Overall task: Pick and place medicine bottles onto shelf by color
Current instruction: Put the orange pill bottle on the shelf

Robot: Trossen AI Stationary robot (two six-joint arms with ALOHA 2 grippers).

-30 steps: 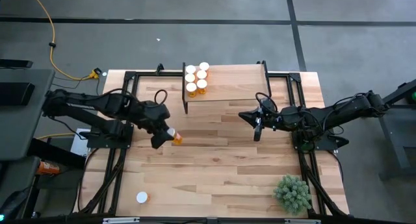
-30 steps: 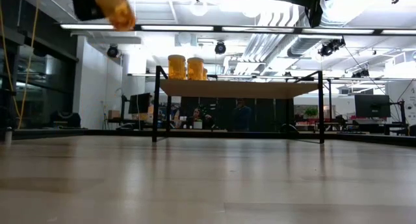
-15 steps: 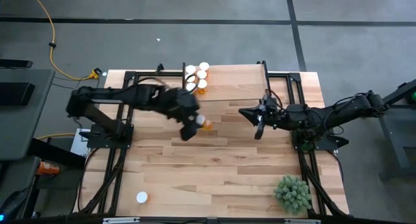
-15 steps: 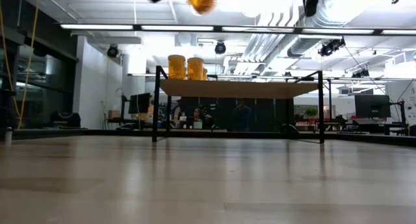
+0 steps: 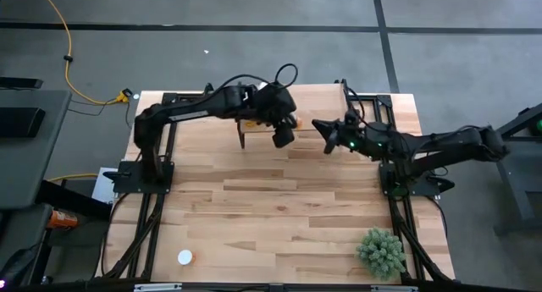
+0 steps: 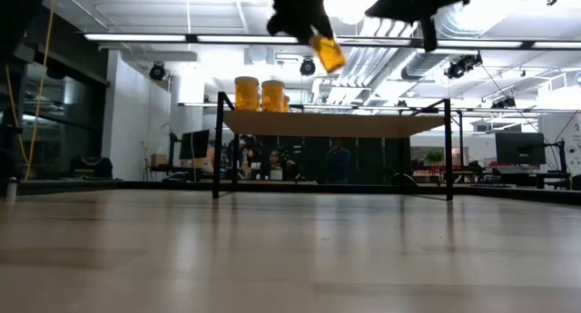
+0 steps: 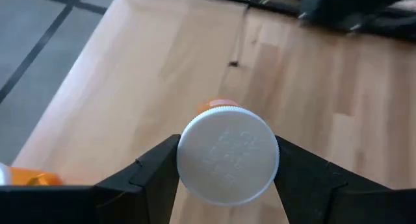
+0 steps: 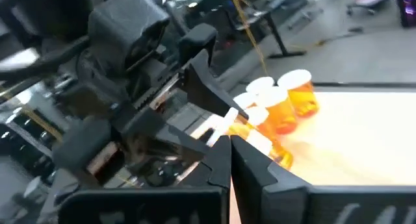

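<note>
Left hand (image 5: pixel 286 131) hovers over the shelf (image 5: pixel 318 106), clamped on an orange pill bottle (image 7: pixel 227 150): level it, lower beside the standing bottles (image 6: pixel 260 94) without nudging them.

Shelved bottles (image 5: pixel 252 116) mostly behind left arm (image 5: pixel 203 107)

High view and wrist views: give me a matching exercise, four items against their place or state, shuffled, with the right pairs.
Items:
1. left tool
2. right tool
3. stray bottle
4. plant

States:
A. shut, holding nothing, beside the shelf
B. near table corner on the right arm's side
C. clamped on a white-capped bottle over the shelf
D. standing alone near the table's front edge, on the left arm's side

Pairs: 1-C, 2-A, 3-D, 4-B
</note>
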